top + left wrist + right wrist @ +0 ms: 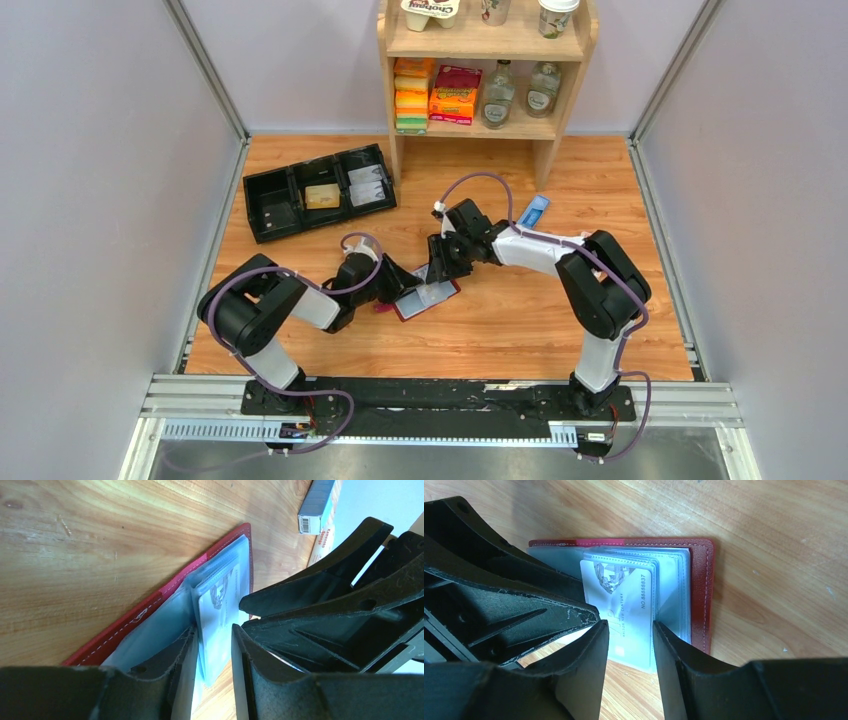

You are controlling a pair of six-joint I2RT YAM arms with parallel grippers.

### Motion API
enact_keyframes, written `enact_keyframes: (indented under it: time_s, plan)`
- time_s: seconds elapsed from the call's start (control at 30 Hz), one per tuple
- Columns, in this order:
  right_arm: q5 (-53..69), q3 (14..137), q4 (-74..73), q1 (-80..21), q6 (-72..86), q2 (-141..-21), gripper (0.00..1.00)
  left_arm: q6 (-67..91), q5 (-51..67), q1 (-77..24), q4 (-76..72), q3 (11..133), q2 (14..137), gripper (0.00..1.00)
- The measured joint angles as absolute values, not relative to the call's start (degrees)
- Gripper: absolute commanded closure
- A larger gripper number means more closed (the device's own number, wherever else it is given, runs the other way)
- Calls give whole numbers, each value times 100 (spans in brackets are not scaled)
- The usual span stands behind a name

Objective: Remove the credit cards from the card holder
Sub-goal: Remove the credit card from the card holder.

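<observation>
Black two-finger left hand (213, 635): fingers parted either side of the topmost card. Whether they nip its edges or only bracket it cannot be told. Judged purpose: steadying the wallet so it does not slide.

Black two-finger right hand (629, 625): fingers apart and unclenched, grasping nothing. The card shows in the gap and looks wider than it. The hand meets the left hand tip to tip over the wallet, probably to work the card outward.

Thin white rectangular credit card (624, 585), with a diamond emblem and a printed number: lies face up on top of the sleeves. Its near end juts past the cover's edge, so it seems partly drawn and not yet free.

Small maroon leather-like folding card holder (699, 590), pale stitching: spread open flat on the wooden worktop (774, 530) at mid-table between both arms, presumably so the pockets face up.

Pale blue-grey clear plastic sleeves (671, 590): a fanned stack inside the cover. How many more cards they hold cannot be told.

Black compartmented plastic tray (270, 205): well apart, at the far left. Pale flat pieces (367, 186) lie in its right section, a likely drop-off spot.
</observation>
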State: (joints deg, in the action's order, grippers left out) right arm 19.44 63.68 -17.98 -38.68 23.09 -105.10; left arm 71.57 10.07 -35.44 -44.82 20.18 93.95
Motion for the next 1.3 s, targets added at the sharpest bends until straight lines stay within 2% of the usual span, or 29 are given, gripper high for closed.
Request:
enact_keyframes:
  time_s: [0.17, 0.67, 0.93, 1.13, 1.3]
  plan:
    - [2036, 6366, -1787, -3804, 2377, -10530, 56, 7183, 1046, -3529, -4768, 1890, 9443, 70]
    - [2359, 6324, -1638, -3616, 2611, -10615, 60, 7223, 1214, -3524, -5216, 1643, 9323, 72]
    - [2394, 6298, -1575, -3601, 2630, -10617, 61, 7271, 1210, -3527, -5251, 1535, 9216, 88]
    - [2414, 6292, -1544, -3583, 2676, -10643, 62, 7317, 1160, -3527, -5186, 1422, 9137, 94]
    - [2410, 6289, -1494, -3577, 2720, -10654, 63, 7297, 1074, -3527, -4648, 1343, 8652, 95]
